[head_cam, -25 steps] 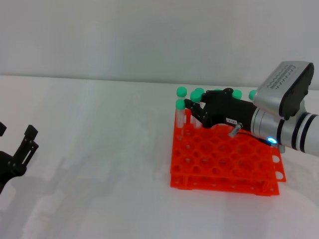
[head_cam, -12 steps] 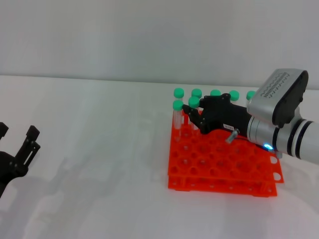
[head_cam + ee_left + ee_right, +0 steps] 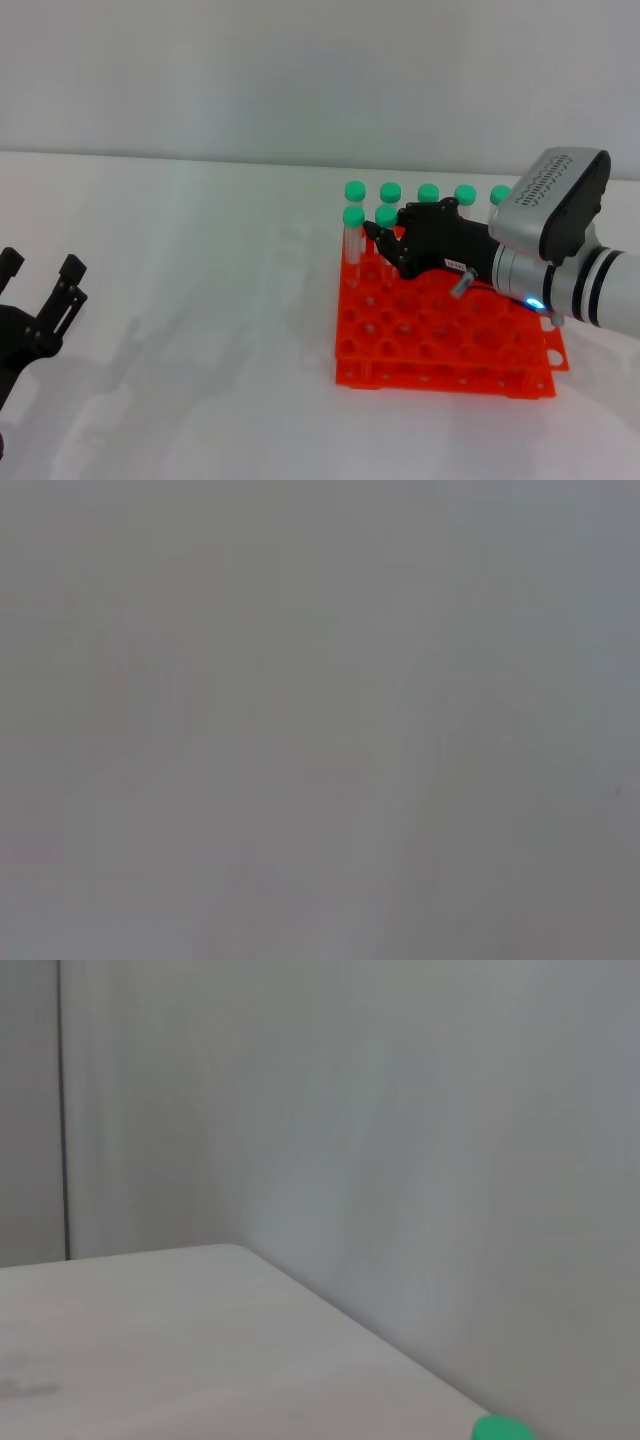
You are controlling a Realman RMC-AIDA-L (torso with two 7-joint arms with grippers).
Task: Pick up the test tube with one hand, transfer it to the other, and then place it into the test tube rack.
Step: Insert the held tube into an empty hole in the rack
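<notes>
At the far left, the left tool (image 3: 38, 268) is parked well above the bare tabletop (image 3: 200, 260). Its fingers are spread and empty, and it is well apart from the work.

Right of centre stands the test tube rack (image 3: 450, 335). The test tube (image 3: 387, 216) is upright over the rack's second row from the back, just beside a neighbouring tube (image 3: 353, 216) on its left. The right tool (image 3: 385, 245) reaches in from the right and appears clenched on the test tube just below its green cap.

The step in hand looks like seating the tube. To do this well, the tube should stay vertical with its tip centred over the hole, so that it slides through both tiers without catching. It should go straight down with little side travel, since the neighbouring tube and the back row are close enough to be knocked. The fingers should let go only once the tube rests in the rack, then lift clear upward.

The count is two tools, one rack and seven green-capped tubes. Five tubes are in the back row and two in the row before it, the held one included.
</notes>
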